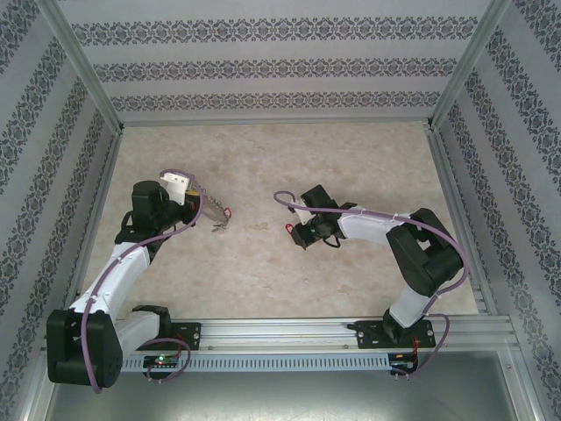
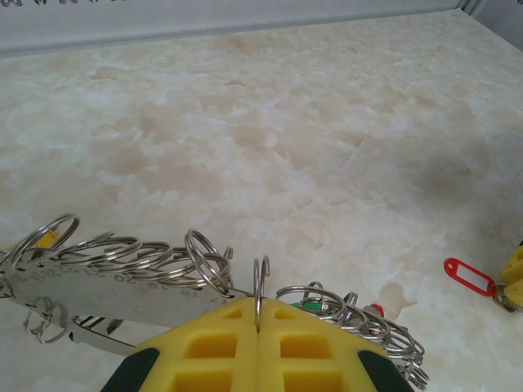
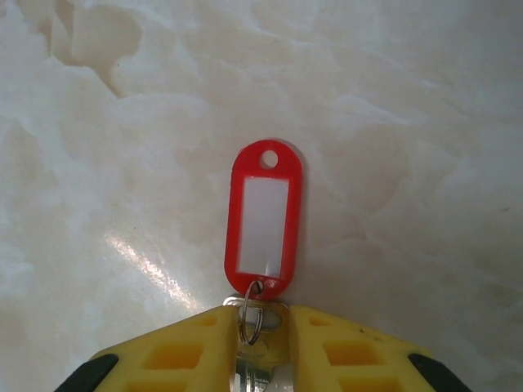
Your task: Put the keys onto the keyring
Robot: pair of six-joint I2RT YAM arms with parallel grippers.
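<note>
While low, right claw (image 1: 296, 231) leftward.

The keyring (image 2: 257, 294) sits left of the tagged key (image 3: 263, 220), only the keyring above the table (image 1: 263, 158)

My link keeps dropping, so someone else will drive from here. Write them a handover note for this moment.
Left gripper: shut on the keyring wire.
Right gripper: closing on the head of the red-tagged key, tag pointing away from the fingers, well apart from the keyring.
Done: a row of small tag rings sits on the keyring, so several keys seem threaded.
Left: carry the red-tagged key across and thread its small ring on.
</note>
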